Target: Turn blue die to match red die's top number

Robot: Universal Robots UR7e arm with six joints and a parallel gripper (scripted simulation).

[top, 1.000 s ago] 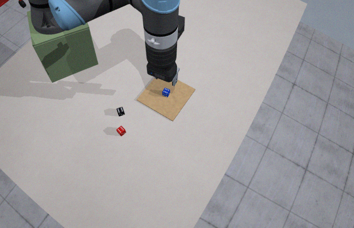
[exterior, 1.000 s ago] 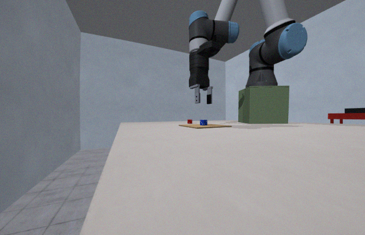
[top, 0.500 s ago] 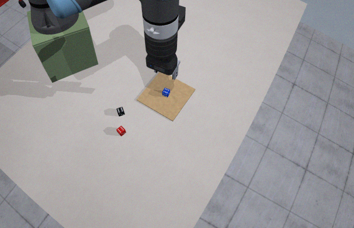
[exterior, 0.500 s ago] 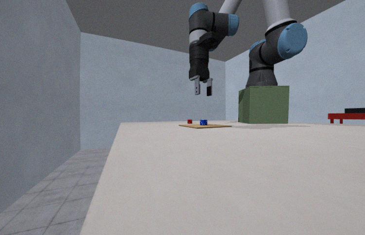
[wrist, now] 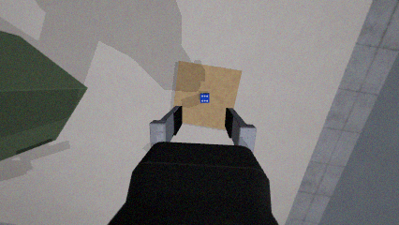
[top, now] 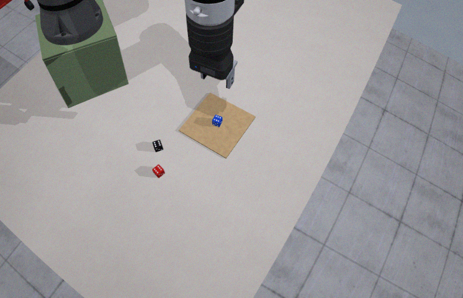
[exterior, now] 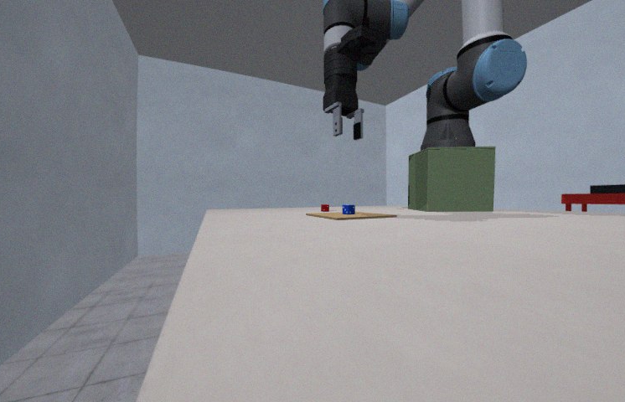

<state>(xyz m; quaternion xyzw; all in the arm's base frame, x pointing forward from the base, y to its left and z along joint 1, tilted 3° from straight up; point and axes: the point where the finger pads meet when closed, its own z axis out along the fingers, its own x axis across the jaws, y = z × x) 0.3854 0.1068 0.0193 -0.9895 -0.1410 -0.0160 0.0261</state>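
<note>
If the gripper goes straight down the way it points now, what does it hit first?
Probably the mat, near its edge, not the blue die, which sits further in. The open gripper hangs high, so depth is uncertain.

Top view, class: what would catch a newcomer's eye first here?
The blue die sits alone near the middle of the tan mat. The open gripper hangs high above it, holding nothing. The black die and red die lie apart on the table, off the mat.

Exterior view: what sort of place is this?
Probably a bare robot test cell: an arm on a green pedestal by a large pale table, plain grey-blue walls and a tiled floor.
</note>
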